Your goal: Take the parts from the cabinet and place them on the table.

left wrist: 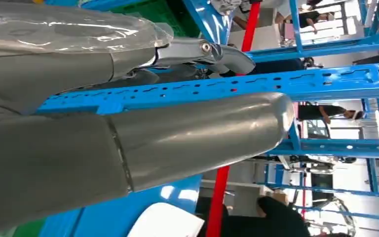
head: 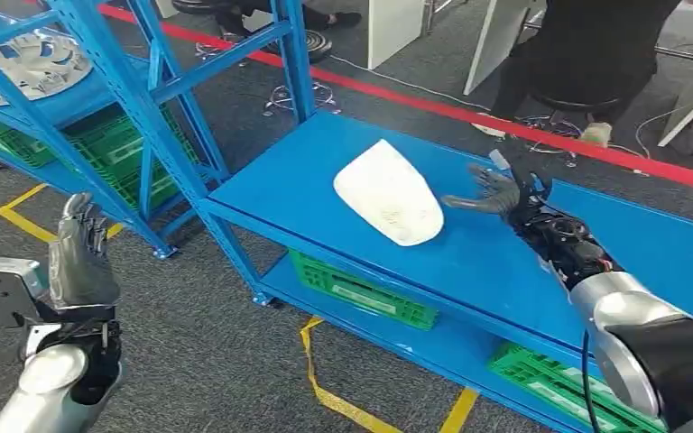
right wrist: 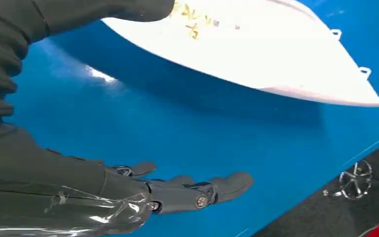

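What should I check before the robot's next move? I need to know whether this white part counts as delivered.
1. White part lies on the blue table: ok.
2. Part fully inside the table's edges: ok in the head view.
3. Right hand holds nothing, fingers spread beside the part: ok.
4. Right hand apart from the part: ok, a gap shows in the head view.
5. Left hand holds nothing, raised over the floor: ok.
6. More parts left on the blue cabinet: cannot tell; something pale lies on its shelf.
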